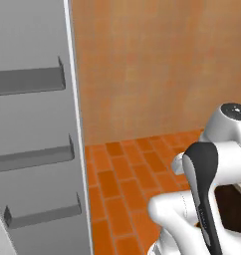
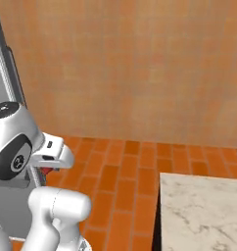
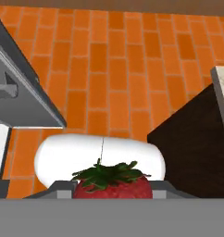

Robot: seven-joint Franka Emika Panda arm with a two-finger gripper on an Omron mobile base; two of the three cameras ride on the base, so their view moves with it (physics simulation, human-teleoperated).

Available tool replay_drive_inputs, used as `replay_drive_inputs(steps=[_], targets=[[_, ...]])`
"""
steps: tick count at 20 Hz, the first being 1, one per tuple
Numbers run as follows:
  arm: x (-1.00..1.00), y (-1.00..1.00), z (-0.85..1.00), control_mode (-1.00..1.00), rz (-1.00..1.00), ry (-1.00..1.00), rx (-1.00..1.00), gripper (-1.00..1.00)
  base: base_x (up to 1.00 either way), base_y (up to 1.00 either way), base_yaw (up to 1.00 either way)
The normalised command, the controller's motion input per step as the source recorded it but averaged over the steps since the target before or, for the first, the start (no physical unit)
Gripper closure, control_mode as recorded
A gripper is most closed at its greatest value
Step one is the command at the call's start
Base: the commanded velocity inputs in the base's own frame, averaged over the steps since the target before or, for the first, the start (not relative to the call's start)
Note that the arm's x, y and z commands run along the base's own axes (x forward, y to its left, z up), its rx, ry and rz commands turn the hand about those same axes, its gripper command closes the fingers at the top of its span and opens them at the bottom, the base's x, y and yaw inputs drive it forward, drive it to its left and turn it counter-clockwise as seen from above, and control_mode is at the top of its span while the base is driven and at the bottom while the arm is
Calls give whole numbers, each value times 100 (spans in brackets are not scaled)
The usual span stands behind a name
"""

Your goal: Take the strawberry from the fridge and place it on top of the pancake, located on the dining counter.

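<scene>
The strawberry point(image 3: 113, 184), red with green leaves, sits between the fingertips of my gripper point(image 3: 112, 192), which is shut on it above the orange brick floor. In the right base view a bit of red point(image 2: 46, 170) peeks out under the hand. The fridge point(image 1: 33, 124) stands at the left with its light-grey door open and its shelves bare; it lies to the left of the hand point(image 3: 21, 92). A corner of the dining counter point(image 2: 203, 206), marbled beige on a dark base, is at the lower right, to the right of the hand point(image 3: 222, 92). The pancake is out of view.
An orange-tan wall point(image 2: 140, 68) closes off the back. Orange brick floor point(image 1: 127, 169) runs between the fridge door and the counter corner. The counter's dark wood side point(image 3: 192, 148) is close on the hand's right.
</scene>
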Motion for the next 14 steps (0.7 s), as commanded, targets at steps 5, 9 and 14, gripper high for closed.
replay_drive_inputs(steps=[5,9,14], targets=[[0,0,0,100,0,0,0,100,94,-15,-12],[0,0,0,100,0,0,0,100,100,-34,-4],[0,0,0,100,0,0,0,100,100,-8,-6]])
